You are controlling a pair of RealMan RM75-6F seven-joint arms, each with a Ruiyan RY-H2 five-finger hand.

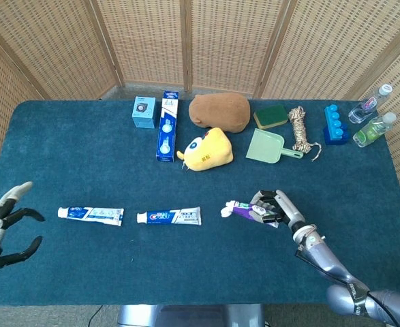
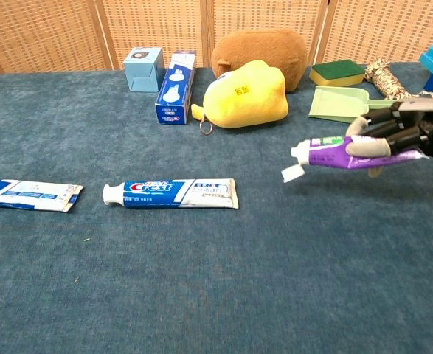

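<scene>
My right hand (image 1: 276, 206) (image 2: 402, 133) grips a purple toothpaste tube (image 1: 244, 210) (image 2: 328, 153) by its tail end, low over the blue cloth, with the flip cap (image 2: 293, 173) hanging open at the left tip. A blue-and-white Crest tube (image 1: 169, 216) (image 2: 170, 194) lies flat to its left. Further left lies a second white-and-blue tube (image 1: 90, 214) (image 2: 27, 195). My left hand (image 1: 1, 228) is at the far left edge of the head view, fingers spread, holding nothing; the chest view does not show it.
Along the back of the table (image 1: 63, 150): a small light blue box (image 1: 144, 112), a blue light bulb carton (image 1: 166, 125), a brown plush (image 1: 219, 111), a yellow plush (image 1: 208, 149), a green dustpan (image 1: 269, 146), a sponge (image 1: 270, 116), rope (image 1: 298, 128), blue blocks (image 1: 335, 124), two bottles (image 1: 371, 120).
</scene>
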